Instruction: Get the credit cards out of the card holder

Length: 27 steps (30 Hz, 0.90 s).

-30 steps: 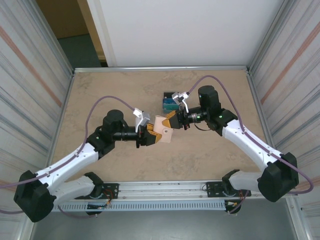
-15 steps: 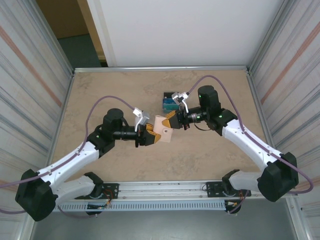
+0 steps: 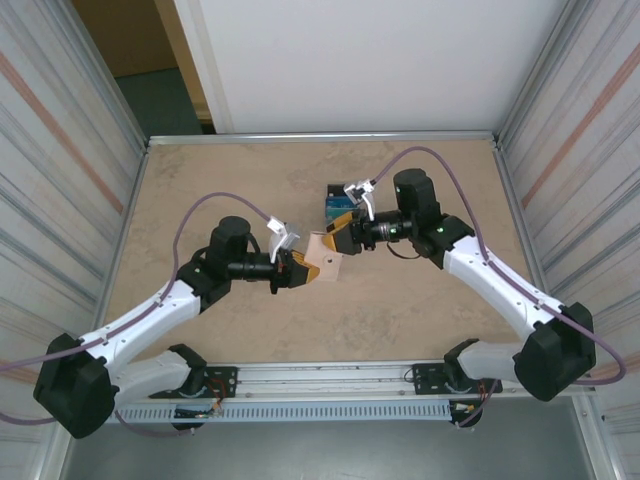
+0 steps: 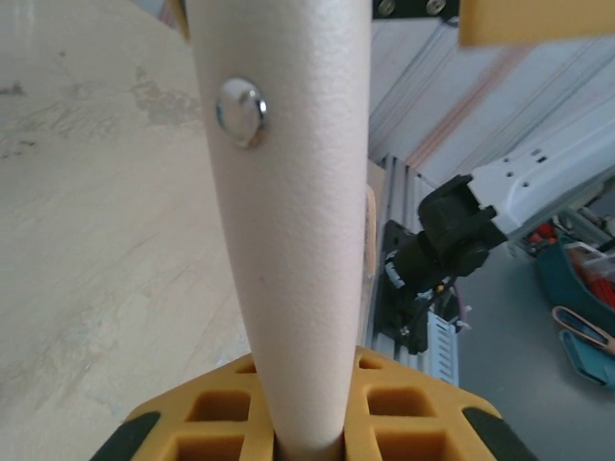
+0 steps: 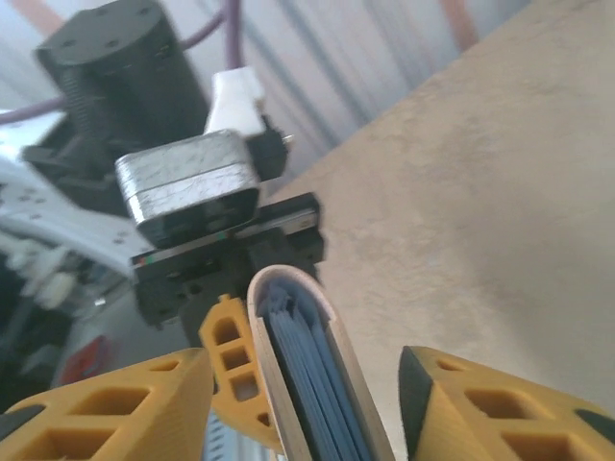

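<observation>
The tan card holder [image 3: 325, 256] hangs above the middle of the table, and my left gripper [image 3: 305, 268] is shut on its near end. In the left wrist view it stands upright from the yellow fingers [image 4: 404, 408], its snap [image 4: 240, 113] facing the camera. My right gripper [image 3: 338, 232] is open, with a finger on either side of the holder's far edge and touching neither face. In the right wrist view the holder [image 5: 279, 288] is edge-on between the spread fingers [image 5: 125, 403], showing blue layers [image 5: 309, 370]; I cannot tell cards from lining. Blue and teal credit cards [image 3: 338, 207] lie behind the right gripper.
The beige table [image 3: 250, 190] has raised metal rims and corrugated walls on both sides. The arm bases and a rail [image 3: 330, 385] run along the near edge. Cables arc over both arms.
My right gripper has opened and let go of the card holder, drawing back a little. My left gripper has closed tighter on it, and the holder has tilted slightly.
</observation>
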Motion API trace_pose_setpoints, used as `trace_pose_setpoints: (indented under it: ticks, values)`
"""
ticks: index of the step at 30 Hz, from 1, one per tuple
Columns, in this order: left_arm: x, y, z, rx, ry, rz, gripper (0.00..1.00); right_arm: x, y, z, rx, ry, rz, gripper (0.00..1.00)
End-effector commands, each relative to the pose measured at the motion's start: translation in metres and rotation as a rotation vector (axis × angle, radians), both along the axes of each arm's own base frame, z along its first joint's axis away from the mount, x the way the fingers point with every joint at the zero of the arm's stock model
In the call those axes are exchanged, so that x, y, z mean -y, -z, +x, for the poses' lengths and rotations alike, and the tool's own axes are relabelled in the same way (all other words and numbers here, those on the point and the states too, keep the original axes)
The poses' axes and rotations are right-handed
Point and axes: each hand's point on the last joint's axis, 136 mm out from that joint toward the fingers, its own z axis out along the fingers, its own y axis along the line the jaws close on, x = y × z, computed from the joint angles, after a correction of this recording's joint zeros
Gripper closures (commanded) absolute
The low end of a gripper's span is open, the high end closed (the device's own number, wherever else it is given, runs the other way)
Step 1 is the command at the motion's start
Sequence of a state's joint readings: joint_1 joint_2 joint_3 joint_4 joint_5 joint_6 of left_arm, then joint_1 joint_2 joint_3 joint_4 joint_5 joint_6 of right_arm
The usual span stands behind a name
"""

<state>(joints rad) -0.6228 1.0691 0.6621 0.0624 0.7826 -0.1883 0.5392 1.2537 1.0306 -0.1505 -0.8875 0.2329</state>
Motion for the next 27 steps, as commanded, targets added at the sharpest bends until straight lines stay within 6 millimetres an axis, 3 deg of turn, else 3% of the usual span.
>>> trace_pose_setpoints:
  ticks: [1, 5, 10, 16, 27]
  values:
    - [-0.007, -0.011, 0.017, 0.086, -0.094, 0.030, 1.00, 0.018, -0.015, 0.031, 0.038, 0.258, -0.055, 0.45]
    - [-0.016, -0.004, 0.038, 0.103, -0.227, 0.069, 1.00, 0.047, 0.000, 0.065, -0.055, 0.574, -0.147, 0.47]
    - [-0.024, -0.002, 0.062, 0.140, -0.363, 0.058, 1.00, 0.052, 0.020, 0.067, -0.142, 0.735, -0.179, 0.51]
    - [-0.028, -0.005, 0.078, 0.152, -0.441, 0.050, 1.00, 0.039, 0.037, 0.057, -0.213, 0.794, -0.182, 0.54]
    - [-0.022, 0.000, 0.091, 0.108, -0.463, 0.072, 1.00, -0.001, 0.037, 0.043, -0.202, 0.742, -0.188, 0.56]
